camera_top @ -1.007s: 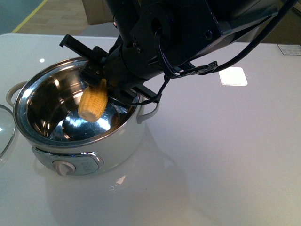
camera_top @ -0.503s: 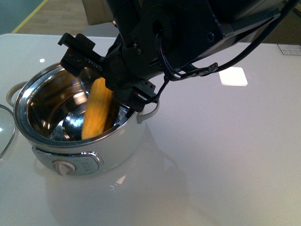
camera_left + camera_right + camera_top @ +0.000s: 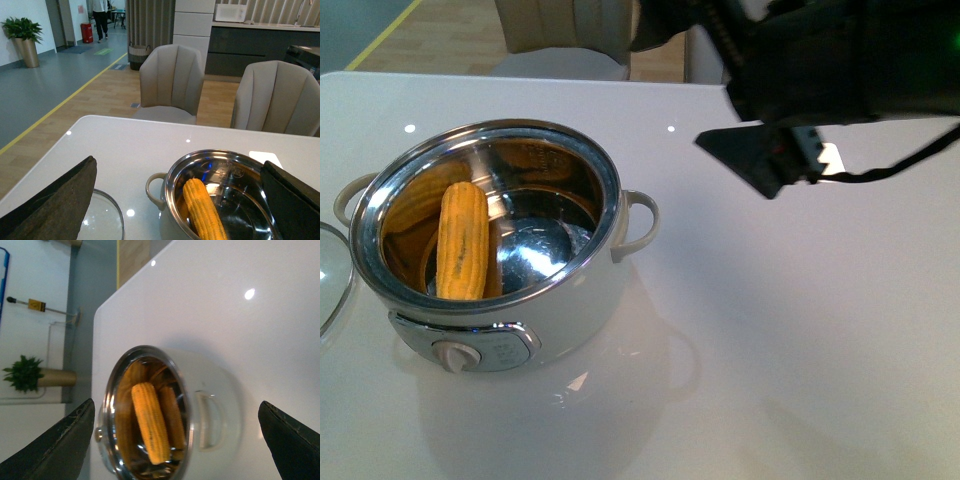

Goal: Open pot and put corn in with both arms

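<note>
While corn (image 3: 463,240) lies inside pot (image 3: 570,300), both claws gape empty, dial panel (image 3: 470,352) writing seemingly illegible.

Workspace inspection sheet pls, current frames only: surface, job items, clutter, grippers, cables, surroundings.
Surface: white glossy table, ceiling lights reflected, no spills seen.
Job's things: pot open, lid off; corn lies inside, leaning on the steel wall with its reflections beside it. Glass lid rests on the table beside the pot, on the robot's left.
Clutter: white square pad, partly hidden by the arm.
Grippers: left gripper open and empty, facing the pot; right gripper open and empty, away from the pot.
Cables: dark cable hangs from the right arm, clear of the pot.
Surroundings: beige chairs, potted plant, dark cabinets, person far off.
</note>
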`<state>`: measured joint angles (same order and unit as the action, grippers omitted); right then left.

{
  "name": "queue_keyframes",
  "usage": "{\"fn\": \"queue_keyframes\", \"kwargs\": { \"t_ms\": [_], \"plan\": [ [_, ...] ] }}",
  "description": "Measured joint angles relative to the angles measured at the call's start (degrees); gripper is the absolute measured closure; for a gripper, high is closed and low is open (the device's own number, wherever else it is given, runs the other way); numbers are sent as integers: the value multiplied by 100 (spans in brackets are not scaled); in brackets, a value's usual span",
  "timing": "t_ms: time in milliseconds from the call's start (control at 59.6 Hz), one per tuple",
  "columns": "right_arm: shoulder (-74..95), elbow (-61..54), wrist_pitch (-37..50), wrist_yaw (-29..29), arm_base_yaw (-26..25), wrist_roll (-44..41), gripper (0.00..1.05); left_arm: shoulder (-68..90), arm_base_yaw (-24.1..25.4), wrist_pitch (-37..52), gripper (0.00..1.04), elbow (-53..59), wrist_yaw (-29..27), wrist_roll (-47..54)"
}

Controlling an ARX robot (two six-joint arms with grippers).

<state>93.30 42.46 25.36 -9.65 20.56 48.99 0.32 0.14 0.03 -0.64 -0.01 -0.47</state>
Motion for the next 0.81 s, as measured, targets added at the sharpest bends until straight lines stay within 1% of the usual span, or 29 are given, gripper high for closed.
{"fn": "queue_keyframes", "kwargs": {
  "t_ms": [117,168,302,386,487,520,554,587,604,621,654,671,705,722,806],
  "plan": [
    [-1128,-699,-358,42,-479,-752,9,0,0,0,7,0,0,0],
    [-1517,-896,-514,2,-640,-942,9,0,0,0,7,0,0,0],
    [-2900,-1484,-1191,-72,-1117,-1650,9,0,0,0,7,0,0,0],
    [-3620,-1735,-1572,-157,-1318,-1904,9,0,0,0,7,0,0,0],
    [-3936,-1814,-1604,-138,-1384,-2092,9,0,0,0,7,0,0,-2],
    [-3919,-1961,-1169,273,-1309,-2380,12,0,0,0,7,0,2,-2],
    [-3919,-2291,-278,922,-1246,-2826,19,0,0,0,7,0,0,0],
    [-3939,-2608,461,1397,-1241,-3353,26,0,0,0,7,0,0,0],
    [-3985,-2802,874,1598,-1257,-3759,31,0,0,0,7,0,0,0],
    [-4011,-2859,981,1626,-1272,-3862,33,0,0,0,7,0,-4,0],
    [-4138,-3005,1231,1657,-1325,-4138,40,0,0,-2,7,0,-2,0],
    [-4177,-3032,1255,1652,-1331,-4236,42,0,0,0,7,0,-2,0],
    [-4336,-3121,1283,1615,-1364,-4426,49,0,0,0,7,0,-2,0],
    [-4374,-3145,1283,1600,-1370,-4446,50,0,0,0,7,0,0,0],
    [-4649,-3346,1228,1534,-1467,-4682,66,0,0,0,7,0,0,0]
  ]
}}
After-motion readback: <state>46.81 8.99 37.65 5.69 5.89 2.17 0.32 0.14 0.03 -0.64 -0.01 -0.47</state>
